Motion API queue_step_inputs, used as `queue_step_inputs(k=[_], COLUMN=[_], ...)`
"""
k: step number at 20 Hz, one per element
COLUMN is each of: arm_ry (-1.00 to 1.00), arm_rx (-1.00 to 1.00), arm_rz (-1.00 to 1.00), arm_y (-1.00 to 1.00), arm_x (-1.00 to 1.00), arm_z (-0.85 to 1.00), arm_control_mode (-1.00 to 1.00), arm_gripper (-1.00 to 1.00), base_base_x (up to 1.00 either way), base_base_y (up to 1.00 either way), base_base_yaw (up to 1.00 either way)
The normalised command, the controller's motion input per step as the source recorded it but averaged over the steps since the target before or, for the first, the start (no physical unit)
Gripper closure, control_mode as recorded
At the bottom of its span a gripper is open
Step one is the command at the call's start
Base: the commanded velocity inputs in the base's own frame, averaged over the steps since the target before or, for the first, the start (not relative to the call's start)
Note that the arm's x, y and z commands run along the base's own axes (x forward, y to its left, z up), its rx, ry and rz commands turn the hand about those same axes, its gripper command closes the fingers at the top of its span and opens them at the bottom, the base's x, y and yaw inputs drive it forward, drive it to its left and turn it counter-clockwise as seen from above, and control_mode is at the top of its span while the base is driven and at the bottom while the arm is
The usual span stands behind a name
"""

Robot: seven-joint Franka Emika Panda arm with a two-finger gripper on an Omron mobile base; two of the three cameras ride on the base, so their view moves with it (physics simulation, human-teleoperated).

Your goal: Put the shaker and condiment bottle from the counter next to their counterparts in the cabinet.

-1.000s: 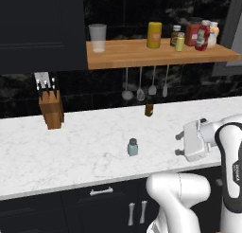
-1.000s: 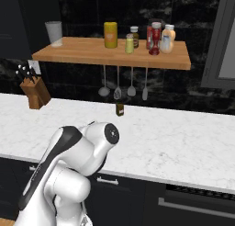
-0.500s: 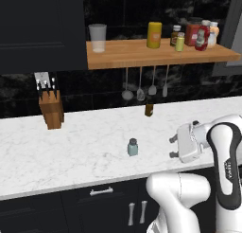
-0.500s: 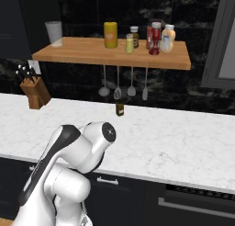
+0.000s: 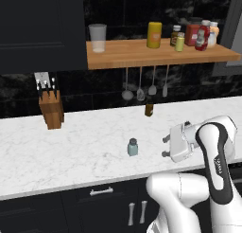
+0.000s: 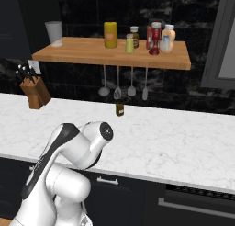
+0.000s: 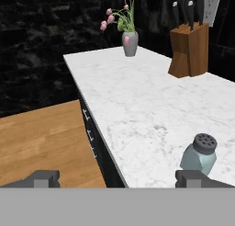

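Observation:
The pale blue-green shaker (image 5: 133,147) with its grey cap stands upright on the white marble counter (image 5: 80,147). My gripper (image 5: 165,147) is open at the shaker's height, a short way to its right, fingers pointing at it. In the hand view the shaker (image 7: 199,154) sits just above the right fingertip (image 7: 193,177), off to the side of the gap, and the gripper (image 7: 118,178) holds nothing. A red condiment bottle (image 5: 202,38) with a pale cap stands on the cabinet shelf (image 5: 142,54) among the small jars and bottles (image 6: 158,36).
A knife block (image 5: 51,111) stands at the counter's left. A small dark bottle (image 5: 149,109) is by the back wall under hanging utensils (image 5: 142,87). A glass cup (image 5: 98,37) and yellow canister (image 5: 154,34) share the shelf. A flower vase (image 7: 130,41) marks the counter's far end.
My hand has moved left across the counter, closer to the shaker. The shaker and the things on the shelf have stayed put.

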Motion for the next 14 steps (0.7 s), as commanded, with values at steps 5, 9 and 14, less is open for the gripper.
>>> queue_step_inputs(k=[5, 9, 14], arm_ry=[0.00, 0.00, 0.00], arm_rx=[0.00, 0.00, 0.00], arm_rz=[0.01, 0.04, 0.04], arm_y=[0.06, 0.00, 0.00], arm_x=[0.24, 0.07, 0.22], arm_z=[-0.23, -0.15, -0.15], arm_control_mode=[-1.00, -1.00, -1.00], arm_gripper=[-1.00, -1.00, -1.00], base_base_x=[0.00, 0.00, 0.00], base_base_y=[0.00, 0.00, 0.00], base_base_yaw=[0.00, 0.00, 0.00])
